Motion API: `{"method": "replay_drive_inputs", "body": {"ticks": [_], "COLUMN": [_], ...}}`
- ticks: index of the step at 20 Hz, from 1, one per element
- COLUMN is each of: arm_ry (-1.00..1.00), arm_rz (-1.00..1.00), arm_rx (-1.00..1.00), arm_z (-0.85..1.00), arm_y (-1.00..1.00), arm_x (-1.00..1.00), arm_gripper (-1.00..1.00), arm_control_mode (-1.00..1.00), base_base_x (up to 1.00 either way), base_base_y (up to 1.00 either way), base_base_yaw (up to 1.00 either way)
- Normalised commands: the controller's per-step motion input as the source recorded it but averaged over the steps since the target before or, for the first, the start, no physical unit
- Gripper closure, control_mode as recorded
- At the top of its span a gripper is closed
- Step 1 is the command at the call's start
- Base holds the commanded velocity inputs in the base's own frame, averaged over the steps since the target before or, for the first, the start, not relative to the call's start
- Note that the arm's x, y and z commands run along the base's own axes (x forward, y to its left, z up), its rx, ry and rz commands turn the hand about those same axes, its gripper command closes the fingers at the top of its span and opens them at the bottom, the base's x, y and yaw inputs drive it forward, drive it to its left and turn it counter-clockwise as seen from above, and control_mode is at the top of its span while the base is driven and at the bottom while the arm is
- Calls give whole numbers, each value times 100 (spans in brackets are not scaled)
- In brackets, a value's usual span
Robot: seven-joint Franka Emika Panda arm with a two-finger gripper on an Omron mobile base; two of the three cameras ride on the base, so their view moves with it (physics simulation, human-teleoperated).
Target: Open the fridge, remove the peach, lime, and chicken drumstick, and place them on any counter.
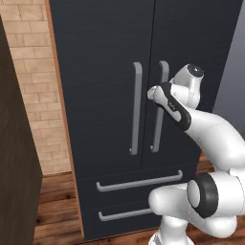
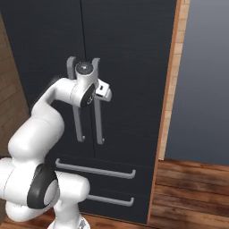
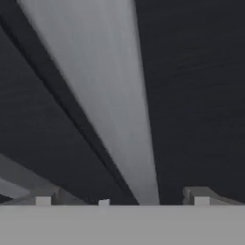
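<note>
**Open gripper at the right-hand fridge handle, doors shut**

The gripper [image 3: 122, 201] has its jaws spread wide and holds nothing. In the hand view its two fingertips [image 3: 201, 197] rise at the bottom edge with a pale grey bar handle [image 3: 115, 95] running up between them, from the lower middle to the upper left of the frame; whether the tips touch the bar cannot be told. In the left base view the gripper [image 1: 152, 92] sits at mid-frame against the right door's handle [image 1: 160, 107], about a third of the way down the bar. In the right base view the hand [image 2: 103, 91] is at the same handle [image 2: 97, 103], left of centre.

The fridge [image 1: 105, 57] is tall, dark navy-black, with two doors closed and a thin seam between them. The two long grey vertical handles stand close together either side of the seam; the left one [image 1: 137, 107] is free. Below are two drawers, each with a horizontal grey handle [image 1: 139, 182], both shut. The fruit and the drumstick are out of sight.

No writing can be read on the fridge; a small dark mark on the arm's wrist is too blurred to read.

A tan brick wall [image 1: 33, 72] borders the fridge in the left base view, with a dark brown cabinet [image 1: 14, 158] at the left edge. In the right base view a plain grey wall [image 2: 205, 80] and wooden floor [image 2: 192, 192] lie open at the right.
</note>
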Motion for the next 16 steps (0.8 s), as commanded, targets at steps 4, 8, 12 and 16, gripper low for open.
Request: {"method": "replay_drive_inputs", "body": {"ticks": [4, 8, 12, 16], "arm_ry": [0, -13, -21, -38], "arm_rz": [-6, -3, -1, 0], "arm_rx": [0, 3, 8, 8], "arm_z": [0, -5, -5, -17], "arm_y": [-11, -7, -7, 0], "arm_x": [62, 42, 29, 13], "arm_gripper": [-100, -100, -100, -100], "arm_control_mode": [-100, -100, -100, -100], "base_base_x": [0, 0, 0, 0], "base_base_y": [0, 0, 0, 0], "base_base_yaw": [0, 0, 0, 0]}}
